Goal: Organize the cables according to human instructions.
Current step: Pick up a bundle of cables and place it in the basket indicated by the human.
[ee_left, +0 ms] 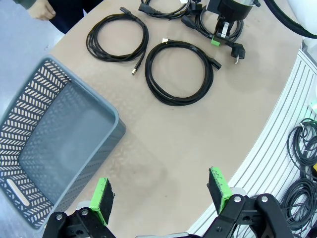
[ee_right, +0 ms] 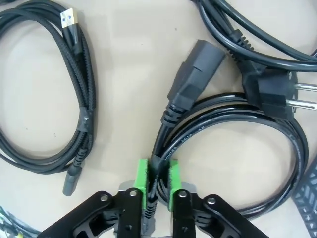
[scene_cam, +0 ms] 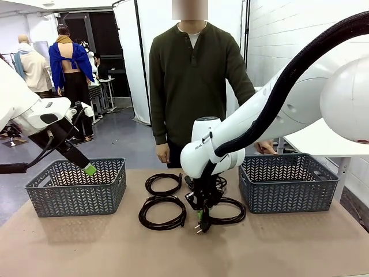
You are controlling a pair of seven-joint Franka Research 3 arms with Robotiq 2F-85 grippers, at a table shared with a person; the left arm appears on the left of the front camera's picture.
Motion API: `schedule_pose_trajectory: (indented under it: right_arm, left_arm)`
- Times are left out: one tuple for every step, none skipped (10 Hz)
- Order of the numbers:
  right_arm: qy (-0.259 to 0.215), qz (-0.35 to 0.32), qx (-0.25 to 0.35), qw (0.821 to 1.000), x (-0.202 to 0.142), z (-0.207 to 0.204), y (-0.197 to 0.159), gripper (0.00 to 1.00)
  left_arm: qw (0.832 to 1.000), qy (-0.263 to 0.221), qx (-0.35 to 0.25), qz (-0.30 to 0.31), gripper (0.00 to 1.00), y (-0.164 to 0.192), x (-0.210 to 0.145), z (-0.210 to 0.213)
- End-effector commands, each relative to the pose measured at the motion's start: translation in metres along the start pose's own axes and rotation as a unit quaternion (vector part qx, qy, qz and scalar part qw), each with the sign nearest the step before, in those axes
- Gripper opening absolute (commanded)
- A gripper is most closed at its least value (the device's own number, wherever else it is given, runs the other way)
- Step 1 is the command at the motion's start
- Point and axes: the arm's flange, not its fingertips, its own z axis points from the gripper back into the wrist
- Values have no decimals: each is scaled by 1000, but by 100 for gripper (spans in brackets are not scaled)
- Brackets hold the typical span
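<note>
Right wrist view reveals right pincer (ee_right: 158, 174) clamped on power cable (ee_right: 184, 140); left pincer (ee_left: 159, 191) gapes.

Front view: right arm (scene_cam: 248, 127) hides the left half of the power cord coil (scene_cam: 241, 211). Right wrist view: braided coil (ee_right: 85, 99) cut by left edge; power cord coil's lower loop passes under right fingers (ee_right: 174, 181). Left wrist view: basket (ee_left: 94, 158) cut at left edge.
</note>
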Motion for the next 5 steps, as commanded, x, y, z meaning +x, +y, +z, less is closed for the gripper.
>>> schedule_pose_trajectory:
  right_arm:
    - [3,-13,-21,1000,6,-6,12,0]
    - [0,-13,-21,1000,6,-2,17,0]
    - [-7,-9,-26,1000,6,2,21,0]
    - [-20,-7,-31,999,6,9,22,0]
    - [-30,-5,-40,999,5,18,23,0]
  left_arm:
    - [1000,-7,-5,-3,100,2,-2,0]
    - [1000,-7,-5,-3,100,2,-2,0]
    - [1000,-7,-5,-3,100,2,-2,0]
    - [1000,-7,-5,-3,100,2,-2,0]
    - [1000,-7,-5,-3,100,2,-2,0]
